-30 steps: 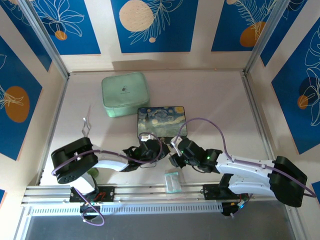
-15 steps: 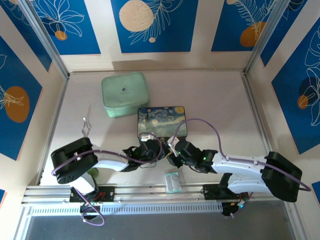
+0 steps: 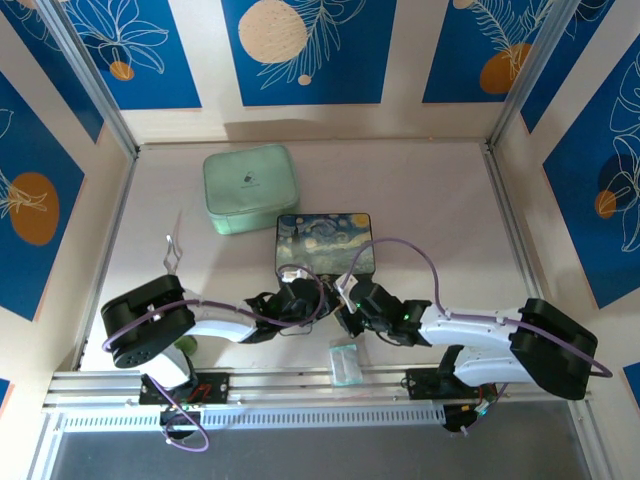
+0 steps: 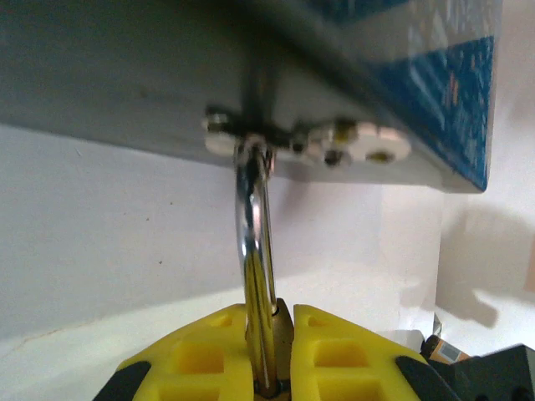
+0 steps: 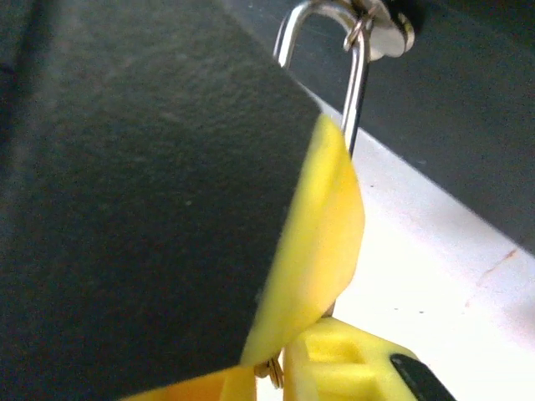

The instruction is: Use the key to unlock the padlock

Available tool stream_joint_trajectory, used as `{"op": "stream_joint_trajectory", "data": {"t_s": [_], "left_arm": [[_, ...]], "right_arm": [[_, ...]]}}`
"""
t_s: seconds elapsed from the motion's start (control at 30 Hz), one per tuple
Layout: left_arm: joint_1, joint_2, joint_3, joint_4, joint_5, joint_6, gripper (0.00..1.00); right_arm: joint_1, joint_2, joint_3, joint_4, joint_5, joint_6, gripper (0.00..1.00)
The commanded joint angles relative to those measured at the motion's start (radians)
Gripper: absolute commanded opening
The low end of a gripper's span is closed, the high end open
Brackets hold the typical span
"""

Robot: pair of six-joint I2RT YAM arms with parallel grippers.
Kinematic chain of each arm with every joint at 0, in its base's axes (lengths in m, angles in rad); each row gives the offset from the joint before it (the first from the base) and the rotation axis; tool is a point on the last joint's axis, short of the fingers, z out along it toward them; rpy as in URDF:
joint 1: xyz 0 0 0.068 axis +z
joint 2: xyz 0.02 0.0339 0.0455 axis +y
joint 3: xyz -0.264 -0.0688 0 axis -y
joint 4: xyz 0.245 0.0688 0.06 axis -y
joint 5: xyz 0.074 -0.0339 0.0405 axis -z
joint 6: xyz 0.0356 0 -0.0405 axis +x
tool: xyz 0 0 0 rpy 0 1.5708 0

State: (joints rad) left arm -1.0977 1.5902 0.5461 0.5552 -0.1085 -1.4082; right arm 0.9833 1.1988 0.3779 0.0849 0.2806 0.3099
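Your left gripper is clamped tight on the padlock. Its yellow pads pinch the brass body from both sides, and the silver shackle rises toward 12 o'clock to hook through the clasp of the painted box. From above, the lock hangs at the box's 6 o'clock edge, between your two wrists. Your right gripper sits at about 3 o'clock of the lock, with its pads drawn almost together on a sliver of brass. I take that to be the key, though very little of it shows. The keyway is hidden, so I judge the step in hand to be seating the key. Hold the left grip firm so the body cannot swing on its shackle. Bring the key in along the body's long axis and advance slowly. If it meets resistance, back off and re-aim rather than push, since so thin a key could twist or slip in the pads. Turn only once it is fully seated.
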Motion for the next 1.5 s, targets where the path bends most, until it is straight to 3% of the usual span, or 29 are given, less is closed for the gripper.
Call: {"op": "stream_joint_trajectory", "data": {"t_s": [0.0, 0.3, 0.6, 1.1, 1.23, 1.3, 1.47], "left_arm": [[0.002, -0.033, 0.001, 0.024, 0.032, 0.001, 0.0], [0.002, -0.047, -0.023, 0.023, 0.032, 0.001, 0.0], [0.002, -0.042, -0.038, 0.041, 0.029, -0.008, 0.0], [0.004, -0.035, -0.044, 0.004, -0.003, 0.0, 0.0], [0.004, -0.029, -0.049, -0.009, -0.016, 0.006, 0.0], [0.004, -0.028, -0.048, -0.022, -0.019, 0.016, 0.0], [0.007, -0.039, -0.033, -0.094, -0.026, 0.061, 0.0]], "right_arm": [[-0.098, -0.024, -0.041, 0.11, -0.178, 0.062, 0.13], [-0.348, -0.044, -0.085, 0.107, -0.468, 0.176, 0.16], [-0.417, 0.036, -0.059, 0.092, -0.517, 0.234, 0.26], [-0.419, -0.056, -0.057, -0.002, -0.463, 0.276, 0.44], [-0.416, -0.121, -0.017, -0.119, -0.4, 0.288, 0.62], [-0.413, -0.147, 0.009, -0.18, -0.352, 0.295, 0.77], [-0.418, -0.166, 0.098, -0.302, -0.252, 0.297, 0.86]]}}
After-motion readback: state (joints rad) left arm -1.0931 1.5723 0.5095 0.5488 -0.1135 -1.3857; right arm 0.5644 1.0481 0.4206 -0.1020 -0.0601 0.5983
